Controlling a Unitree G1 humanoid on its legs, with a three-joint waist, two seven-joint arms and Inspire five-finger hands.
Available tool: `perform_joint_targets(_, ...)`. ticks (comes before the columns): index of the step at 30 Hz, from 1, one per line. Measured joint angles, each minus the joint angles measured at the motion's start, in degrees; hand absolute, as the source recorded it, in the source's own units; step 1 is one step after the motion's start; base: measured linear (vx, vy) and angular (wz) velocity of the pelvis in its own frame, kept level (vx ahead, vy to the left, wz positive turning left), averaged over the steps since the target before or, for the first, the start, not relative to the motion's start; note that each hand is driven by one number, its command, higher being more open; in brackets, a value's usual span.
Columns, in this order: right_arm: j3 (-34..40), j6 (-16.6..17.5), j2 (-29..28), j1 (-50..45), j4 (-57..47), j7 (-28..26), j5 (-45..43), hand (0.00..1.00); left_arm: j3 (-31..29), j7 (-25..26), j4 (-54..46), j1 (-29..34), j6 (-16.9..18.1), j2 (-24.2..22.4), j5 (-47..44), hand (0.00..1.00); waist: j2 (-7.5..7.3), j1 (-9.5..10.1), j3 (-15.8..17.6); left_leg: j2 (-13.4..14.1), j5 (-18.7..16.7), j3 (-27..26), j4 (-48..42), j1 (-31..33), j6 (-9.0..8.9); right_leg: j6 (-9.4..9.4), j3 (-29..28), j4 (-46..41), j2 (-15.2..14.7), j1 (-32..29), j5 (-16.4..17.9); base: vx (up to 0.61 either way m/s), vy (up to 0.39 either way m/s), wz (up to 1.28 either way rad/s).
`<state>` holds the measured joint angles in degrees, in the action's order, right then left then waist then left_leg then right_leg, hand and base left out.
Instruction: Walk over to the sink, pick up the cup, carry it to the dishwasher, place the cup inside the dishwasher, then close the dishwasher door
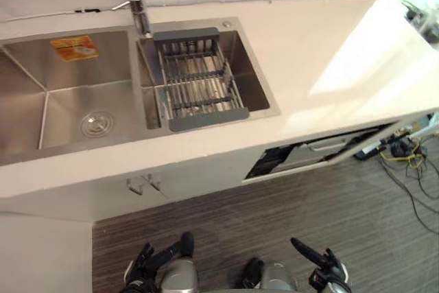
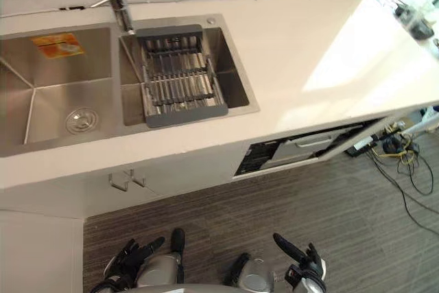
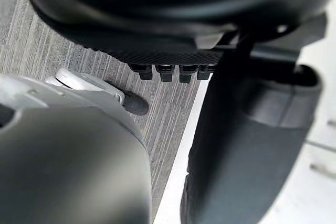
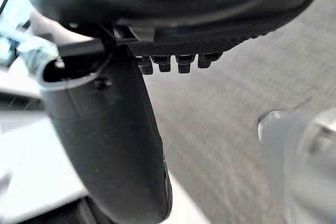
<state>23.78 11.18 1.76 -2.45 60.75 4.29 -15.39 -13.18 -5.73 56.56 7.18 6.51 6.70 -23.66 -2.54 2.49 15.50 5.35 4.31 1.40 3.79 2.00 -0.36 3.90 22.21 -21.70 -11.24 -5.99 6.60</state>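
Before the sink (image 1: pixel 103 94), left hand (image 1: pixel 147 263) and right hand (image 1: pixel 321 265) loosely open, both empty

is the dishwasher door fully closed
No, the dishwasher door stands ajar below the counter, its top edge tipped outward with a dark gap showing.

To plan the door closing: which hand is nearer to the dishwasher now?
Right. The right hand hangs over the floor almost straight in front of the dishwasher; the left hand hangs farther left, in front of the sink.
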Motion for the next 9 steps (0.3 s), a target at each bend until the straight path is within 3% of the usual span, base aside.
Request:
perform_joint_targets(2, -0.8, 2.2, -1.9, 0.0, -0.9, -1.0, 0.0, 1.0, -0.6, 1.3, 0.3, -1.7, -1.1, -0.4, 0.2, 1.0, 0.06, -0.17, 0.2, 0.4, -0.3, 2.9, 0.1, 0.6, -0.17, -0.04, -6.0, 9.0, 5.3, -1.5, 0.3, 0.06, -0.133, 0.67)
perform_joint_targets(3, -0.8, 2.6, -2.2, -0.2, -1.1, -1.2, 0.0, 1.0, -0.8, 1.4, 0.3, -2.0, -1.4, -0.7, 0.3, 1.0, -0.14, -0.19, 0.3, 0.0, -0.6, 3.3, 0.0, 0.6, -0.25, 0.1, -7.5, 10.5, 5.6, -1.8, 0.3, 0.08, -0.144, 0.66)
perform_joint_targets(4, -0.7, 2.9, -3.0, -0.7, -1.7, -1.9, 0.0, 1.0, -1.8, 1.3, 0.2, -2.7, -1.7, -1.1, 0.5, 1.0, -1.56, -0.39, 0.2, -1.8, -1.5, 4.0, -1.2, 1.1, -0.65, 0.75, -10.7, 12.2, 5.3, -1.6, -0.6, 0.09, -0.148, 0.81)
perform_joint_targets(6, -0.1, 2.8, -3.3, -1.8, -2.2, -2.8, -0.2, 1.0, -3.3, 1.1, -0.1, -3.3, -2.2, -2.9, 0.7, 1.0, -1.15, -0.88, 0.3, -2.0, -3.2, 1.6, -5.8, 1.5, -1.87, -0.28, -10.4, 8.3, 4.9, -1.1, -0.1, 0.16, -0.152, 0.79)
perform_joint_targets(7, 0.3, 2.6, -4.2, -2.9, -3.2, -3.2, -0.2, 1.0, -4.1, 0.8, -0.2, -3.3, -2.1, -3.4, 1.2, 1.0, -0.95, -0.71, 0.3, -1.1, -4.8, 0.5, -8.5, 1.4, -3.47, -0.75, -8.9, 7.1, 5.0, 0.8, 1.1, 0.26, -0.155, 0.57)
perform_joint_targets(9, 0.6, 2.6, -5.2, -4.1, -4.4, -4.3, -0.2, 1.0, -4.5, 0.6, -0.3, -3.3, -1.9, -3.8, 2.0, 1.0, -0.5, -0.4, 0.0, 0.0, -5.8, -0.6, -10.8, 0.6, -4.25, -0.65, -7.0, 7.5, 5.6, 4.2, 1.4, 0.19, -0.115, 0.39)
